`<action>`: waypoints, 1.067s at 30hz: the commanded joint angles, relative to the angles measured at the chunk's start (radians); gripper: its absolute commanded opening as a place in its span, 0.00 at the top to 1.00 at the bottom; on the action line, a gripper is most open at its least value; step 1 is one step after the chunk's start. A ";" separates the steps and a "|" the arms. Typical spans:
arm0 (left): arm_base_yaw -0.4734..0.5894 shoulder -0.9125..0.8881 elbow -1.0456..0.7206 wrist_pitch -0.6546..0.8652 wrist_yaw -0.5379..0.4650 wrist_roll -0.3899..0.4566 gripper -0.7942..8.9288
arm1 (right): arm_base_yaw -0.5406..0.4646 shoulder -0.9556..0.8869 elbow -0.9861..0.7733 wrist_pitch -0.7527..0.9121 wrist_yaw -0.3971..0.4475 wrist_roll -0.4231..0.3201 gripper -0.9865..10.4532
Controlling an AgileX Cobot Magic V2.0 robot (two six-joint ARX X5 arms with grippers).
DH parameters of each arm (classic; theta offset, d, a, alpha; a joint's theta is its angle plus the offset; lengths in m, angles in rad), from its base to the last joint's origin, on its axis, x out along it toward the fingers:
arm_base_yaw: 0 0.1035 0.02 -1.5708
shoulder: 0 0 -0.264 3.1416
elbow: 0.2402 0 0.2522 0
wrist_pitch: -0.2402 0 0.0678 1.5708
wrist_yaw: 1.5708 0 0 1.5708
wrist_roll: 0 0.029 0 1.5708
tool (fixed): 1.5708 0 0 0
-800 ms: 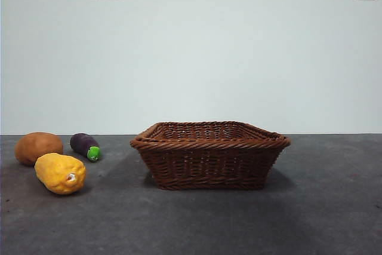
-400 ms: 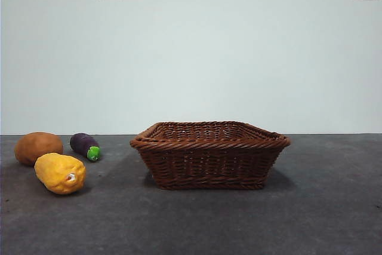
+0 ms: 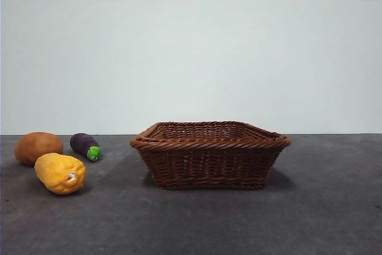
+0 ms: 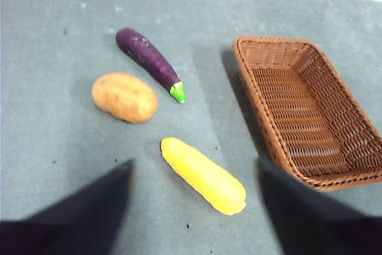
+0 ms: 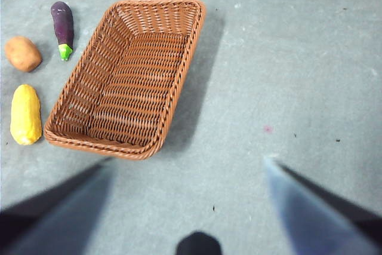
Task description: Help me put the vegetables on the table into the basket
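Nearest front camera: yellow vegetable (image 3: 59,173) on table (image 3: 191,225), long axis angled, pale-tipped end toward camera and basket. Behind it potato (image 3: 38,147), lying broadside. Just beside potato, farther back, eggplant (image 3: 85,146), green cap pointing toward camera and basket side. Basket (image 3: 210,154) at table centre, well apart from all three, long axis running away from camera, nothing in it. Left gripper (image 4: 194,174) raised, short of yellow vegetable, jaws spread wide, holding nothing. Right gripper (image 5: 188,168) high near basket's near end, jaws wide apart, holding nothing.

Change since earlier frames: none visible; no item in the front view differs in position or pose.
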 commanded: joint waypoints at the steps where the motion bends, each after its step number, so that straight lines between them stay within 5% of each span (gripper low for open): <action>1: -0.002 0.017 0.024 0.003 0.004 0.005 0.23 | 0.000 0.000 0.005 -0.010 -0.004 -0.008 0.41; 13: -0.002 0.086 0.047 0.029 0.004 0.005 0.24 | 0.060 0.277 0.092 0.209 -0.115 0.057 0.42; 23: -0.002 0.146 0.048 0.032 0.003 0.005 0.24 | 0.257 0.951 0.462 0.225 0.000 0.072 0.42; 32: -0.002 0.176 0.048 0.039 0.003 0.005 0.24 | 0.303 1.235 0.528 0.255 0.073 0.075 0.42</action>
